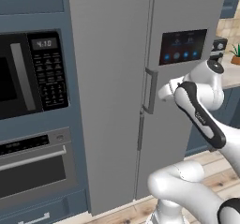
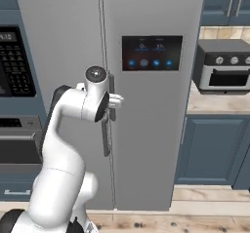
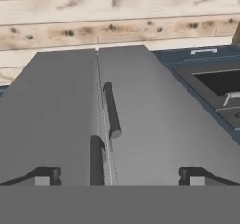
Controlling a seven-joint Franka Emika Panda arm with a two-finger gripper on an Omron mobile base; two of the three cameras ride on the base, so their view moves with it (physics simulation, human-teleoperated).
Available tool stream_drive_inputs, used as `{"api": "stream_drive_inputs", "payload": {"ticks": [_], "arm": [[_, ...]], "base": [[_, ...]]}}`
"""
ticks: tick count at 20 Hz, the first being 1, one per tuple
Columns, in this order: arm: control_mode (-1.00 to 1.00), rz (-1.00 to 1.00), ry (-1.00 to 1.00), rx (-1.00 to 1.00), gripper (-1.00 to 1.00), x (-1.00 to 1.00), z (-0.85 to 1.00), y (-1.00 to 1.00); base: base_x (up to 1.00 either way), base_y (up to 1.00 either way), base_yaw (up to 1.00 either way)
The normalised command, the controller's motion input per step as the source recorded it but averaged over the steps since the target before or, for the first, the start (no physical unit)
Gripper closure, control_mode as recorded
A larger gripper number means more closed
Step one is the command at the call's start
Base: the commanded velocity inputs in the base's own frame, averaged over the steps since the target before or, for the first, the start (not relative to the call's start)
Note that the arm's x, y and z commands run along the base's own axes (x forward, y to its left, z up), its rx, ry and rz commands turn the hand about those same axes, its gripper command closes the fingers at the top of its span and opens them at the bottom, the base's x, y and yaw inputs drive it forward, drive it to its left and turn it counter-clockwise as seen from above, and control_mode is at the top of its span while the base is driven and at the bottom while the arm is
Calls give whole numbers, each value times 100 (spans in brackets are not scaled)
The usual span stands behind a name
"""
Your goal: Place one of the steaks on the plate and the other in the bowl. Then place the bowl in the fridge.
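I have the white arm's jaws (image 3: 117, 176) spread wide with nothing between them, and I can see both dark fingertips (image 3: 46, 175) standing far apart in the hand view. Straight ahead of the jaws is the tall grey metallic two-door fridge (image 1: 112, 78), both doors shut. The seam between its doors runs down the gap between the fingertips, a little nearer one tip than the other. Two grey bar handles (image 3: 111, 109) lie either side of that seam: the near one sits just inside the jaws' span, the other starts a little further out along the door.

From the right base view the hand (image 2: 113, 100) is up against the handles at mid-height, just below and to one side of the dark touchscreen panel (image 2: 152, 53) with blue icons. I cannot tell whether a fingertip touches a handle.
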Motion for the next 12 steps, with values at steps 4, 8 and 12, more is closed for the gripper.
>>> {"api": "stream_drive_inputs", "payload": {"ticks": [4, 8, 12], "arm": [[-100, 5, -22, 4, -100, 33, -18, 0], [-100, 2, -16, 1, -100, 24, -13, 0], [-100, 0, -3, 0, -100, 36, -8, 0]], "base": [[0, 0, 0], [0, 0, 0], [0, 0, 0]]}}
